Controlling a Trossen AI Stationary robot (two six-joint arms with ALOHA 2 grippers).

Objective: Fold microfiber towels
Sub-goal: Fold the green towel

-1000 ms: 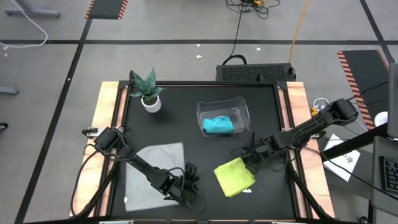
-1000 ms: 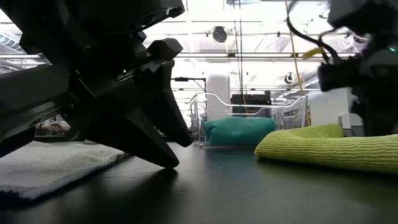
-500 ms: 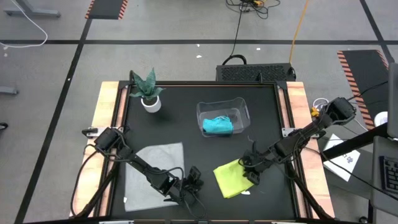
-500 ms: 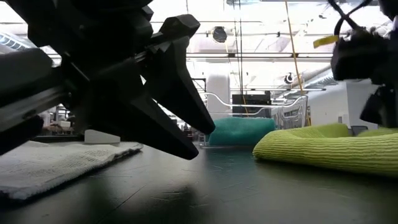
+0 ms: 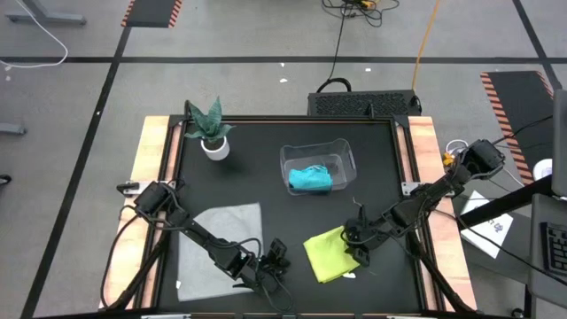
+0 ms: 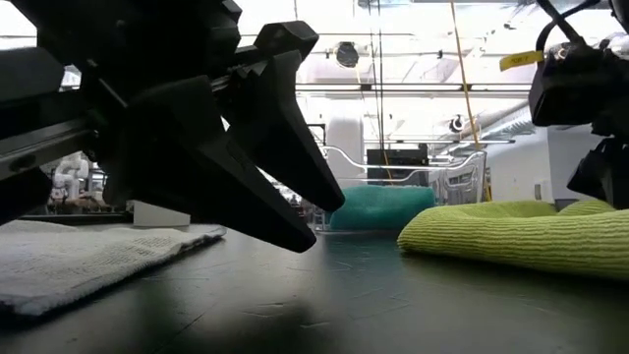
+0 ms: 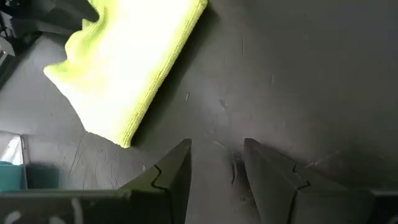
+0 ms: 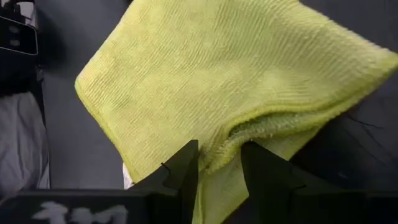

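While both arms reach low over the black desk [image 5: 257, 151], the left arm stretches from the desk's left edge toward the near middle. The left hand [image 5: 276, 259] sits just above the surface with its fingers [image 7: 177, 171] narrowly parted and nothing between them. The grey towel [image 5: 217, 235] lies flat just behind this hand, under the left arm, and the yellow-green towel [image 5: 332, 252] lies just ahead of its fingertips.

The right arm comes in from the desk's right edge. The right hand [image 5: 359, 244] is at the far right edge of the yellow-green towel. In the right wrist view its fingers [image 8: 183, 165] stand narrowly apart with a folded lip of that towel [image 8: 205, 81] in the gap; whether they grip it cannot be told.

Beyond the right hand, toward the far side of the desk, a clear plastic bin [image 5: 347, 158] holds the bunched teal towel [image 5: 310, 178].

A potted plant [image 5: 211, 128] stands at the far left corner.

In the low view the left hand [image 6: 295, 211] blocks much of the scene, and the right hand is cut off at the frame edge.
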